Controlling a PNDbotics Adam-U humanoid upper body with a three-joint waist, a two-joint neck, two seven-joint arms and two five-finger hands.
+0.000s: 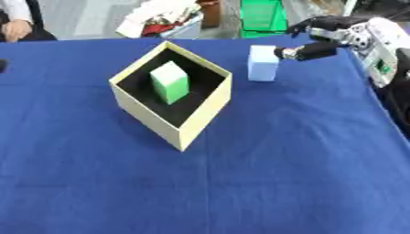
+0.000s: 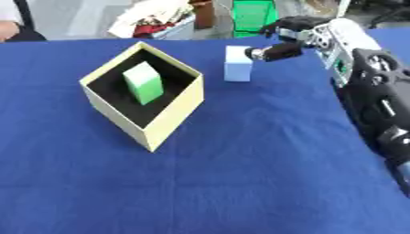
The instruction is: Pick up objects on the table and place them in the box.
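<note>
Left of centre on the blue table (image 1: 240, 192) stands the box (image 1: 144, 116), an open cream carton with a dark lining, turned so one corner points toward the bottom of the frame. A green block (image 1: 169, 82) already lies inside it, leaning a little. Just right of the box, in the upper middle of the frame and apart from its rim, the pale blue block (image 1: 262, 63) stands upright on the cloth. The right hand (image 1: 316, 45) comes in from the upper right; a fingertip touches or nearly touches the block's right face, and I cannot tell whether the fingers have closed round it or only rest beside it. Of the left hand only a dark tip shows, at the left edge of the left eye view.

The pale block looks like a light, stiff, smooth-sided thing, probably foam or painted wood, so it should lift easily but could slip or topple if nudged from one side only. The sensible hold, I judge, is across two opposite upright faces, thumb on one and fingers on the other, around its middle height. One object is in the box and this one remains to be taken
</note>
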